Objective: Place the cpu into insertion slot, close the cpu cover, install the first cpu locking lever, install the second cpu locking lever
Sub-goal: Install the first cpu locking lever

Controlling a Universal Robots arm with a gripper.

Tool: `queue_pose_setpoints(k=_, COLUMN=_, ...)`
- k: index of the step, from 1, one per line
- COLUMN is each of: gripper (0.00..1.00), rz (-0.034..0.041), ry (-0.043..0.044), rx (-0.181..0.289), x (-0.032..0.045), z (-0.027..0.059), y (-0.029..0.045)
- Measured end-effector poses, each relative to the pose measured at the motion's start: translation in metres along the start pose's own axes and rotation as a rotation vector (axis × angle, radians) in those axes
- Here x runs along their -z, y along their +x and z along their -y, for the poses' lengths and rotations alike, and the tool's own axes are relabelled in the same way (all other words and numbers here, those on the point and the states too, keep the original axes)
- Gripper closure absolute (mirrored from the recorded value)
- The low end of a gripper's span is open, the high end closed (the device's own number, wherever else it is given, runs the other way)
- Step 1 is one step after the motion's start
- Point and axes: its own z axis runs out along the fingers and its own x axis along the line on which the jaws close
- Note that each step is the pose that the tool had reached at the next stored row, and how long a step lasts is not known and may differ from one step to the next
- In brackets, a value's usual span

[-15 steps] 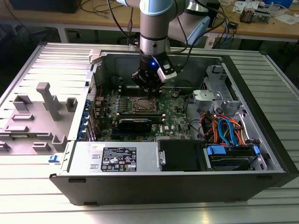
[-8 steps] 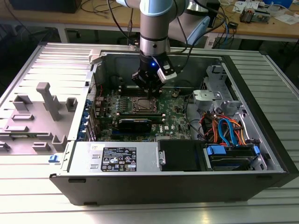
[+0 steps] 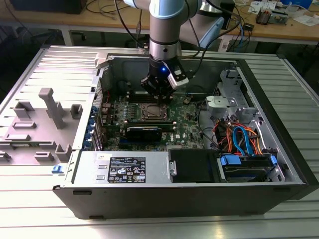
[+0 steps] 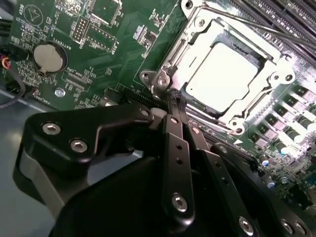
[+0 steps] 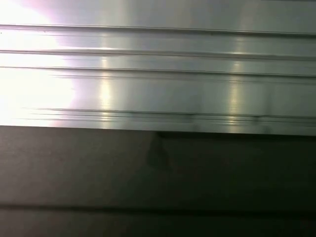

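The small flat square cpu with a silver-grey metal top (image 4: 222, 74) is sitting inside the square insertion slot with the silvery metal rim (image 4: 170, 66), in the middle of the green motherboard (image 3: 187, 122). The thin silvery metal cpu cover frame (image 4: 269, 52) is lying flat around the chip. The black tool (image 4: 174, 98) is reaching down to the corner of the slot, and its two thin fingers (image 4: 173, 128) are pressing close together at the tips. I cannot tell if they are pinching anything. In the exterior view, the tool (image 3: 160, 97) is hanging inside the open black computer case (image 3: 199, 199), which is lying on the ribbed silver metal surface (image 3: 30, 209).
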Motion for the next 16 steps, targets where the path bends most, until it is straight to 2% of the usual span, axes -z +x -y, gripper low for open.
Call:
queue_pose_setpoints(k=2, gripper=0.89, rz=0.0005, ry=-0.0020, rx=0.001, x=0.0017, z=-0.0003, y=-0.0001)
queue_pose_setpoints(k=7, gripper=0.89, rz=-0.0003, ry=-0.0008, rx=0.001, x=0.0122, z=0.0002, y=-0.0001)
queue_pose_setpoints(k=16, gripper=0.89, rz=-0.0003, ry=-0.0009, rx=0.001, x=0.0135, z=0.0033, y=-0.0003)
